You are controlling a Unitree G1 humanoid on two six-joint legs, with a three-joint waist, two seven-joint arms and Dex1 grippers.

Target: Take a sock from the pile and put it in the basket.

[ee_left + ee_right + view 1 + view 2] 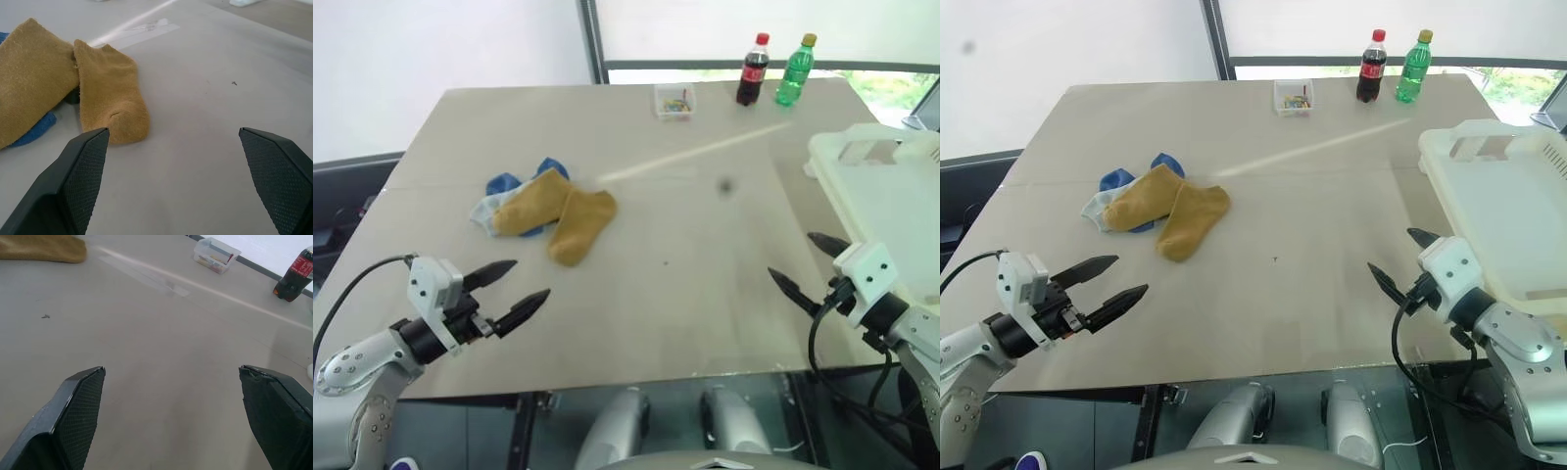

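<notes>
beige table point(705, 294) holds the pile point(543, 211) and basket point(891, 196); left gripper point(514, 292) and right gripper point(808, 264) gape wide, empty.

You've got a beige table point(636, 137), a white wall behind left, a window strip beyond, and a sunlight streak point(695, 152) across the top.

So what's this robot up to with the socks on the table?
It is about to move a sock from the pile into the basket, and nothing has been picked up yet. Two mustard socks lie on top of blue and pale ones. The left tool hangs open just short of the pile, empty. The right tool is open too, beside the cream basket at the table's right edge. Two bottles and a small clear box sit along the far edge.
</notes>
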